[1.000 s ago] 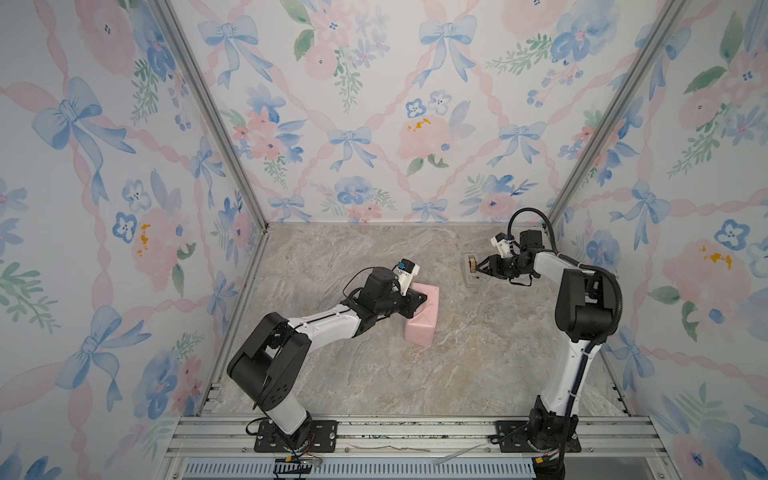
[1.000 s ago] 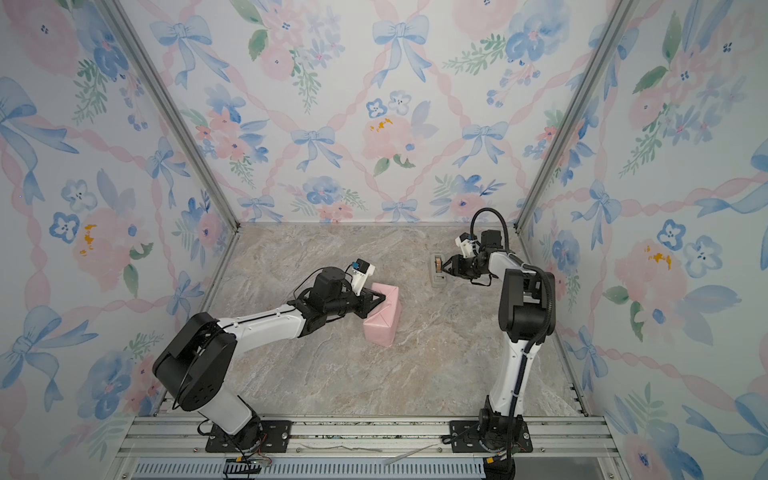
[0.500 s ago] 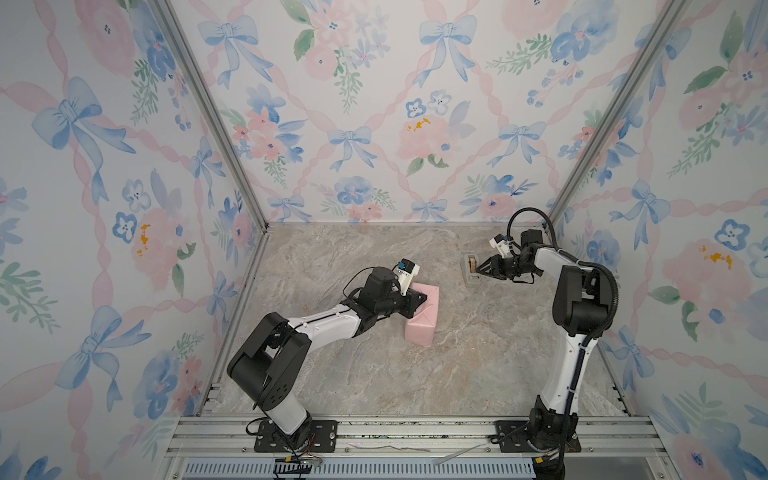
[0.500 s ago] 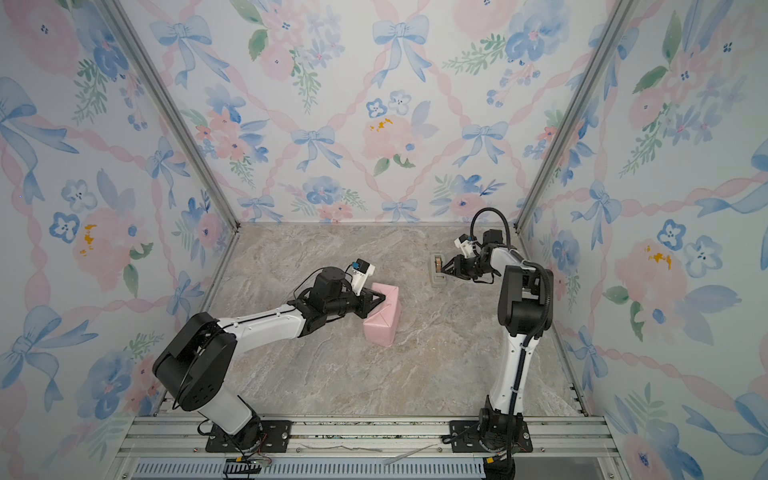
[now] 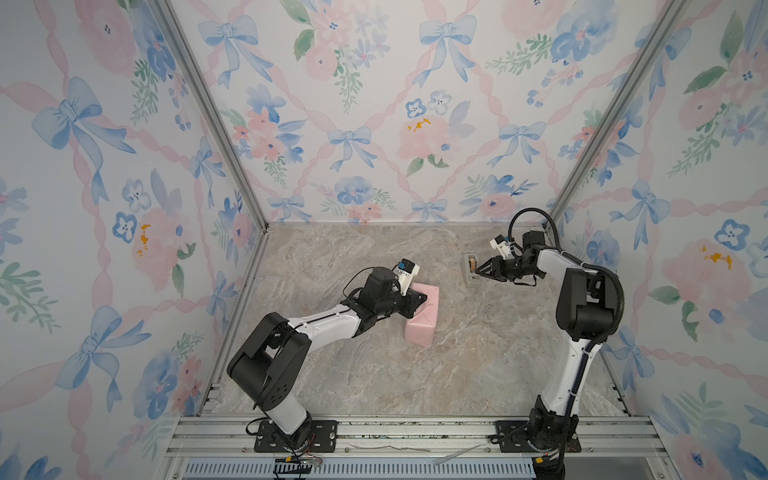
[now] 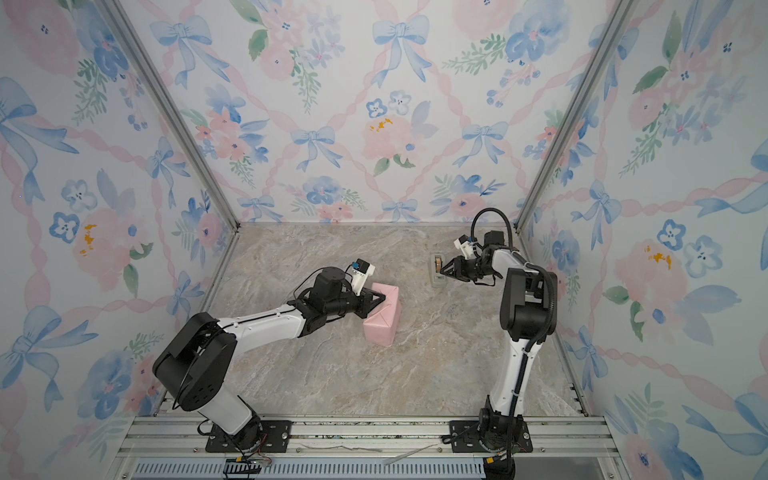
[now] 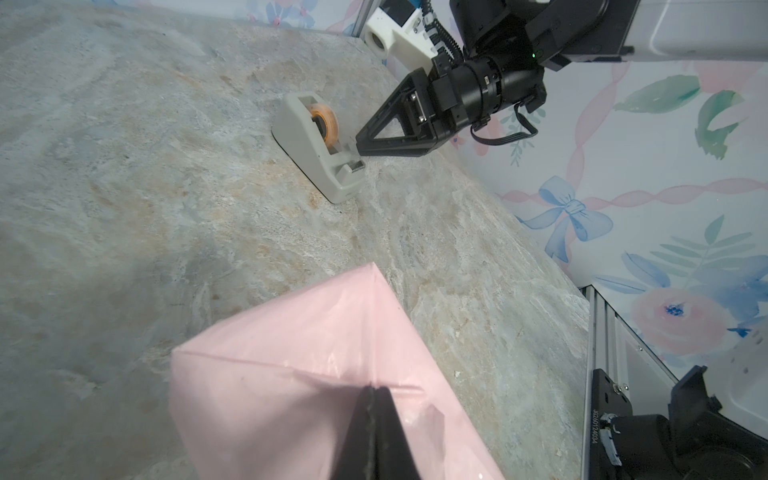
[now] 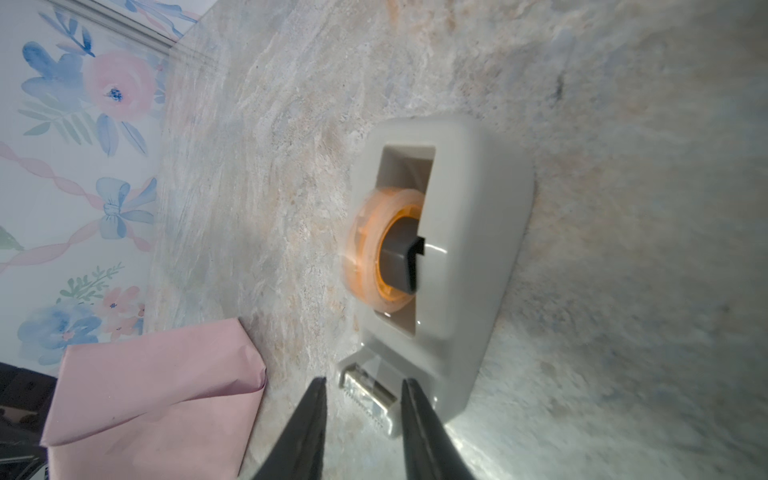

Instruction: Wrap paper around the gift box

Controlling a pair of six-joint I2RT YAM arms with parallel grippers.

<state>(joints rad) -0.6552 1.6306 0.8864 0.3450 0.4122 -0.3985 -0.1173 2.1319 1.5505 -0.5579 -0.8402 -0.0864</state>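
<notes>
Gift box sits hidden inside the pink paper (image 5: 420,320) mid-table; your left gripper (image 7: 372,392), clenched, pins the fold so your right gripper (image 8: 363,380), jaws parted, can fetch tape from the dispenser (image 8: 469,249)

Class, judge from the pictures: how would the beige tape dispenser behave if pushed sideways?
The tape dispenser sits on a broad flat base, so it would probably slide, not tip. Its moulded shell looks stiff. Being small beside the right end effector, it may drag when its tape is pulled.
</notes>
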